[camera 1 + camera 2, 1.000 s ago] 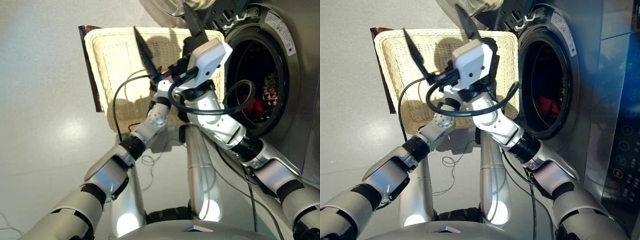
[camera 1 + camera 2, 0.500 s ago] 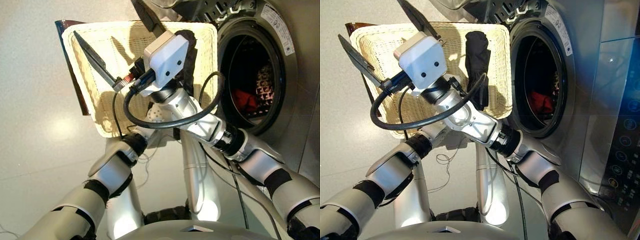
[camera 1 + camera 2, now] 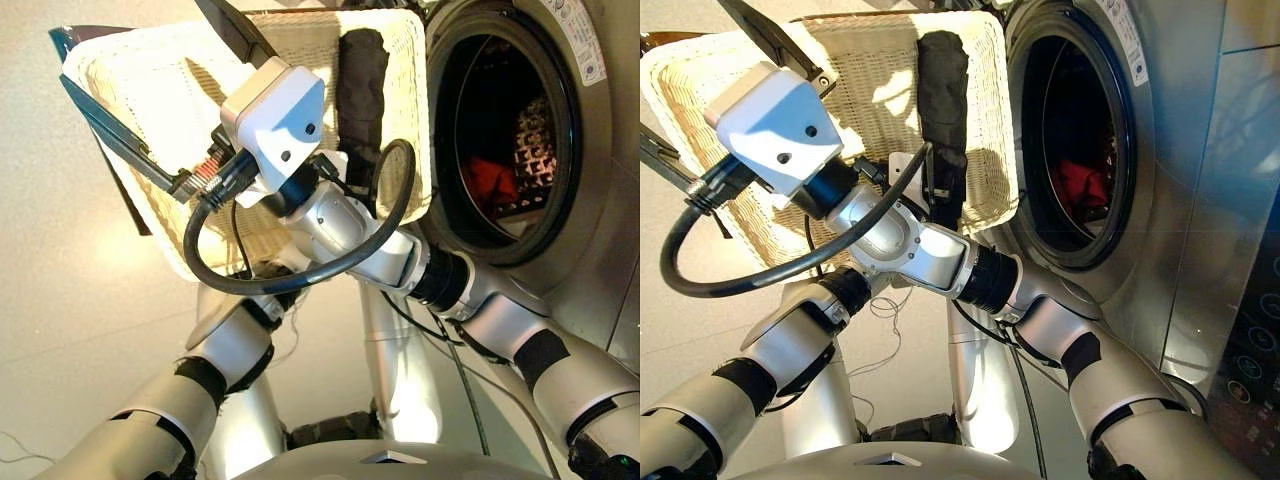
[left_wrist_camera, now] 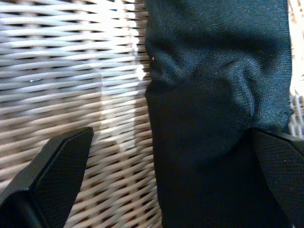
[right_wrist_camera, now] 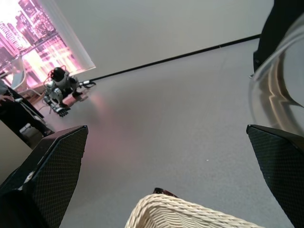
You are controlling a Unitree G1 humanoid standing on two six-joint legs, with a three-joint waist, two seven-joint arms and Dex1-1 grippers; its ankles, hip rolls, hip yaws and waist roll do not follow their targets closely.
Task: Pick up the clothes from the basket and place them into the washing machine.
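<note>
Grey floor lies under the basket [image 3: 120,75], beside the washing machine [image 3: 1200,200].
The black roll [image 3: 942,95] is seen lying lengthwise along the machine-side rim. The left pincer [image 4: 161,161], spread wide, probably hangs right over it; the right pincer [image 3: 150,90] is held wide too, empty.

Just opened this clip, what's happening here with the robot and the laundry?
The robot is loading a washing machine from a cream wicker basket. A black garment lies in the basket along the side nearest the machine, and the left gripper is open right over it, not yet closed. The right gripper, also open, is raised over the basket's far side, holding nothing. Something red already lies in the drum.
</note>
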